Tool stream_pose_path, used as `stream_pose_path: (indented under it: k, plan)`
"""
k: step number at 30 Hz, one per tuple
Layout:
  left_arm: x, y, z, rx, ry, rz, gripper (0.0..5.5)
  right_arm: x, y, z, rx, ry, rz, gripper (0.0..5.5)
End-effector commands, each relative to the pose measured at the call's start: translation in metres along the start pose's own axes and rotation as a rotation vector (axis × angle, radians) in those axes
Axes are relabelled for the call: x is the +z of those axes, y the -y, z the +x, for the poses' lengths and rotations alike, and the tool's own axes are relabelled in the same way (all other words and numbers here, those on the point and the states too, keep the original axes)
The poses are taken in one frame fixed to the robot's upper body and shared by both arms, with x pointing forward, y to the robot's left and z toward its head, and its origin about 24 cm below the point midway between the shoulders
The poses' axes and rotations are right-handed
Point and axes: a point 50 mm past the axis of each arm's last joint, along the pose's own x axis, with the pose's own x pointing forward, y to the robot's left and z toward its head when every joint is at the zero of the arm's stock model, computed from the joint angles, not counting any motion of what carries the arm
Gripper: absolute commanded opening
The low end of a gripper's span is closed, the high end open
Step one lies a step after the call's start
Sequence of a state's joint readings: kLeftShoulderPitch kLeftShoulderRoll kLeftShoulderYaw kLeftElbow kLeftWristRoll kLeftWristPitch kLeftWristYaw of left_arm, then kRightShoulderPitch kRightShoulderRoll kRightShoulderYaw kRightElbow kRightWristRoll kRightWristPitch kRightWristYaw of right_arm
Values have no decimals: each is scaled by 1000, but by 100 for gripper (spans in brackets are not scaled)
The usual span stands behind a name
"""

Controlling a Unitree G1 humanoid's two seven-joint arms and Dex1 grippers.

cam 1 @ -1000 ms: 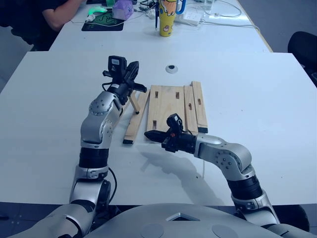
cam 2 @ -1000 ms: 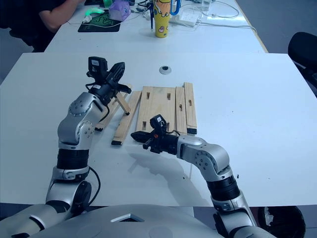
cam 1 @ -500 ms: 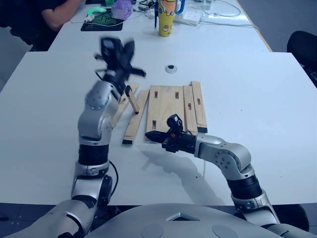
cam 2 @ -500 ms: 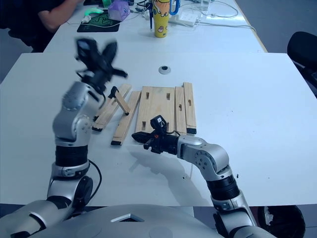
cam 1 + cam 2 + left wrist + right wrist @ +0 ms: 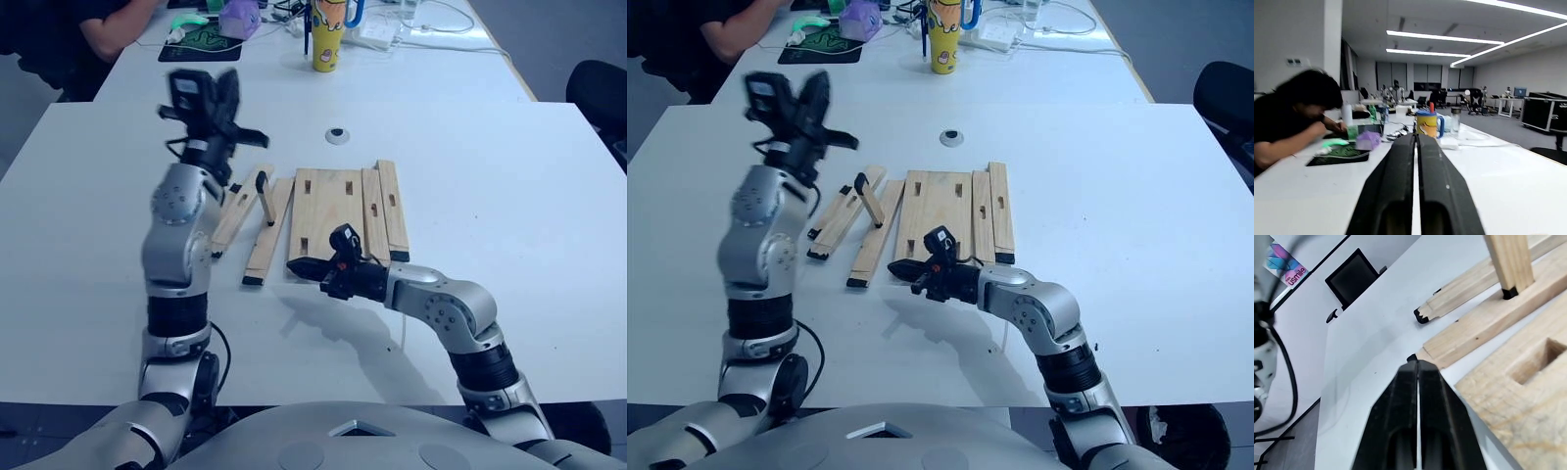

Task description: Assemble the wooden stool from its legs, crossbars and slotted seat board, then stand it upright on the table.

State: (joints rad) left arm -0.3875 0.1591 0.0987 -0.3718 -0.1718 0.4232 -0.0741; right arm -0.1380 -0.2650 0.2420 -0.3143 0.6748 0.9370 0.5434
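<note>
Stool parts lay on the tabletop [image 5: 509, 176]; both end effectors were closed and empty.

The seat board [image 5: 328, 211] lay flat at mid-tabletop, with two slotted strips [image 5: 387, 211] touching its right edge. Two long legs [image 5: 260, 253] lay just beside its left edge, and a short piece [image 5: 265, 201] stood roughly upright on the nearer one. The left end effector [image 5: 1416, 138] was raised well above the tabletop, left of the legs, fingers pressed together on nothing. The right end effector [image 5: 294, 265] hovered low at the near left corner of the seat board, fingers shut and holding nothing; contact with the board could not be judged.
</note>
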Motion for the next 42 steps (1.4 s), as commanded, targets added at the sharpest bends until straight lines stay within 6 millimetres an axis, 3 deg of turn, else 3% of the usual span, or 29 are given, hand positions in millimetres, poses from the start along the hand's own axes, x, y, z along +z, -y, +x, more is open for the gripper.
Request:
stream_pose_path:
  k: [1,7,14,22,28,34,42]
  plan:
    - [-25,-11,-48,0,-227,31,77,14,1,-10,-35,96,7,0]
    - [-52,1,-100,-90,-500,-15,165,44,5,-27,-73,258,21,0]
    - [-77,17,-114,-176,-704,-33,271,53,17,-35,-133,267,7,0]
    - [-104,21,-109,-211,-846,-41,271,51,26,-32,-191,269,-4,0]
    - [-105,27,-106,-208,-843,-140,273,45,28,-32,-170,256,25,87]
    - [-108,29,-107,-222,-872,-119,273,42,29,-29,-185,240,23,175]
    - [-130,24,-120,-236,-982,-30,273,42,26,-25,-188,215,-11,175]
